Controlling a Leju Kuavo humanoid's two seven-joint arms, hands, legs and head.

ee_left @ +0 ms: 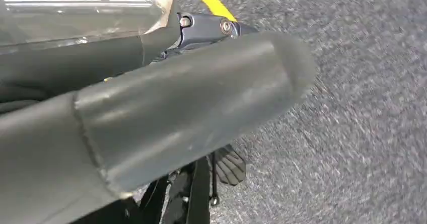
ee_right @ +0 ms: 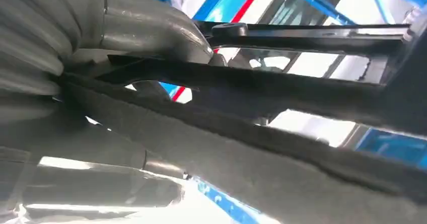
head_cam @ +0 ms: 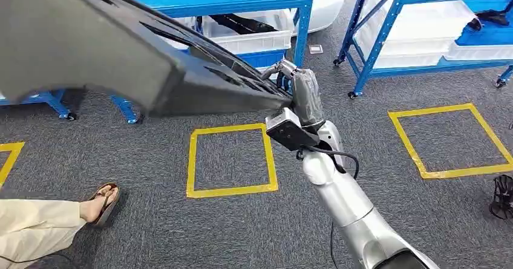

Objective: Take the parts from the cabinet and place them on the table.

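Observation:
A long black plastic part (head_cam: 121,51) with ribs and slots stretches from the upper left, close to my head, down to my right hand (head_cam: 296,87), which grips its right end in the air above the carpet. In the right wrist view my grey thumb (ee_right: 146,25) and fingers close on the part's thin black rail (ee_right: 282,83). My left hand (ee_left: 176,103) hangs over the grey carpet with its thick thumb stretched out and nothing in it.
Blue racks (head_cam: 302,15) with white bins (head_cam: 248,36) stand behind, and another rack (head_cam: 387,39) at the right. Yellow tape squares (head_cam: 230,160) (head_cam: 450,139) mark the carpet. A person's sandalled foot (head_cam: 103,202) is at the lower left. A small black object (head_cam: 502,196) lies at the right edge.

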